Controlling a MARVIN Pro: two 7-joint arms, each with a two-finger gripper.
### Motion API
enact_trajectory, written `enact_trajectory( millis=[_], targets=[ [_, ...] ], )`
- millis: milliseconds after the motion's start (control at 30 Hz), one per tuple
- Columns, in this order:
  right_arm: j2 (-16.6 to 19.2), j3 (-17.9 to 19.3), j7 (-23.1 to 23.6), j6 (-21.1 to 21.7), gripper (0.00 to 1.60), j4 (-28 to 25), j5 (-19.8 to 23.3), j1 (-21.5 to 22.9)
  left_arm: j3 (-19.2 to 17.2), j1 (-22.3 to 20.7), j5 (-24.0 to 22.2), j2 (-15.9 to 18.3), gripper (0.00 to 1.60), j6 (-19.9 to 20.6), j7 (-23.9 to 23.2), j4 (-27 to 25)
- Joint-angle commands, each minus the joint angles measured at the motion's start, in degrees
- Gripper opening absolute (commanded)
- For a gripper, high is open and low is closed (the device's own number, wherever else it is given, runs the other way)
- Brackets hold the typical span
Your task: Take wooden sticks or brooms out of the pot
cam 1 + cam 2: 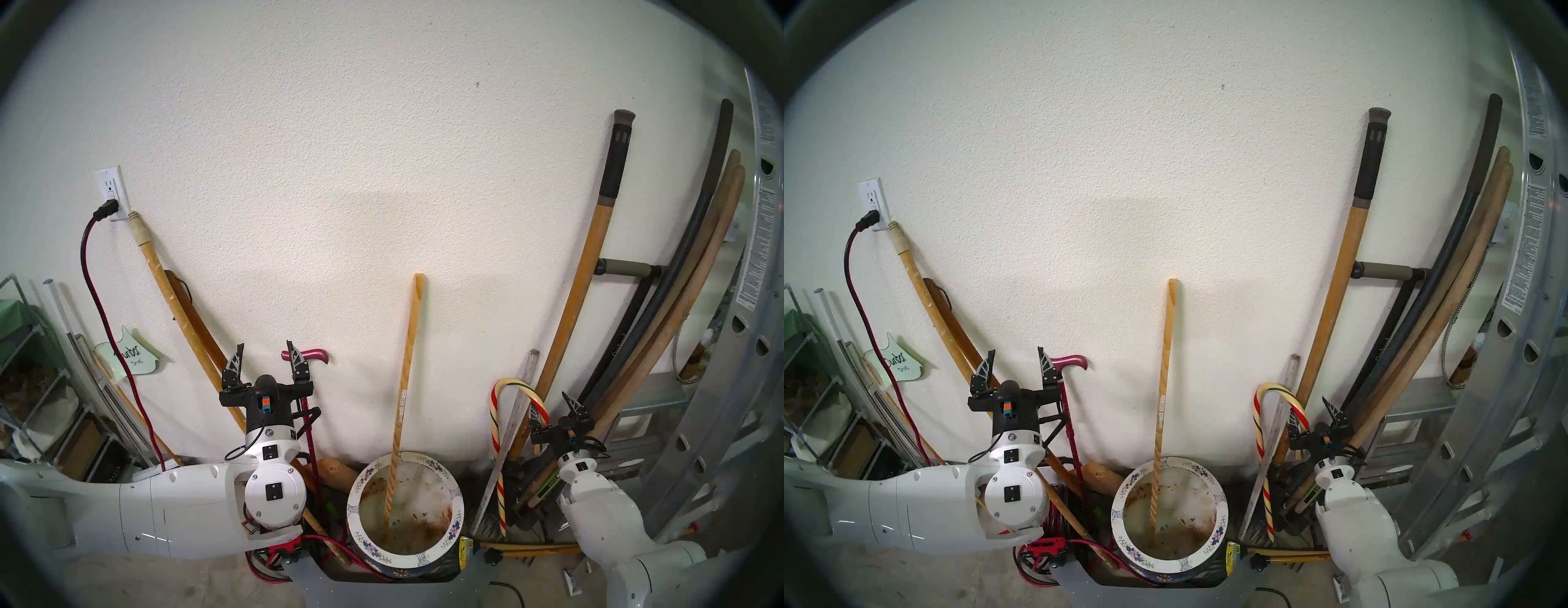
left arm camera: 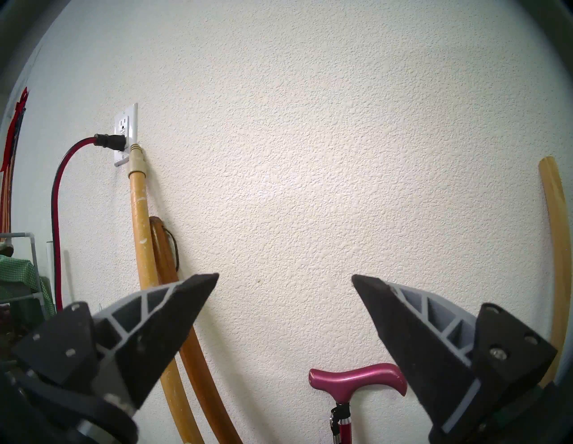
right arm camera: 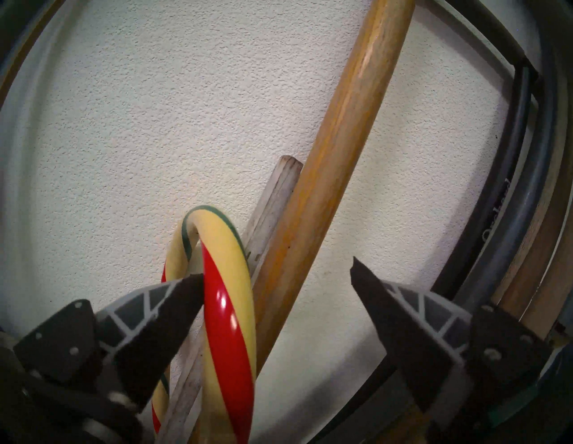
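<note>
Against the wall, I saw one pale pole (image 1: 404, 395) standing in the pot (image 1: 445, 550).
Striped cane (image 1: 499, 463) and grey slat (image 1: 511, 429) leaned outside, right of it. My left gripper (image 1: 266, 361) and right gripper (image 3: 276, 276) were both spread, holding nothing.

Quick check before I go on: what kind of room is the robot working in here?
Most likely a garage or storage corner: long-handled tools lean on a textured wall, an aluminium ladder stands at the right, a wire shelf of clutter at the left, and the floor looks like bare concrete.
</note>
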Motion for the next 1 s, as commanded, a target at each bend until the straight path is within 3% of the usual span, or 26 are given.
enact_trajectory(
  millis=[0, 233, 533, 667, 967],
  targets=[
    [0.08, -0.84, 4.05, -1.67, 1.60, -3.57, 1.03, -0.92, -0.11, -0.09, 0.10, -0.09, 1.60, 0.00, -0.04, 0.04],
    [-1.23, -2.79, 7.94, -3.36, 1.60, -10.27, 1.18, -5.53, -0.10, -0.10, 0.08, -0.08, 1.60, -0.01, -0.04, 0.03],
    [-0.99, -3.40, 10.57, 1.27, 1.60, -18.36, 1.81, -9.78, -0.11, -0.09, 0.11, -0.09, 1.60, 0.00, -0.04, 0.04],
    [-0.60, -3.65, 11.41, 3.68, 1.60, -20.31, 1.35, -11.00, -0.12, -0.08, 0.12, -0.10, 1.60, 0.00, -0.04, 0.05],
    [-0.65, -3.54, 11.02, 3.76, 1.60, -20.67, 1.08, -11.41, -0.12, -0.08, 0.12, -0.10, 1.60, 0.00, -0.04, 0.05]
  ],
)
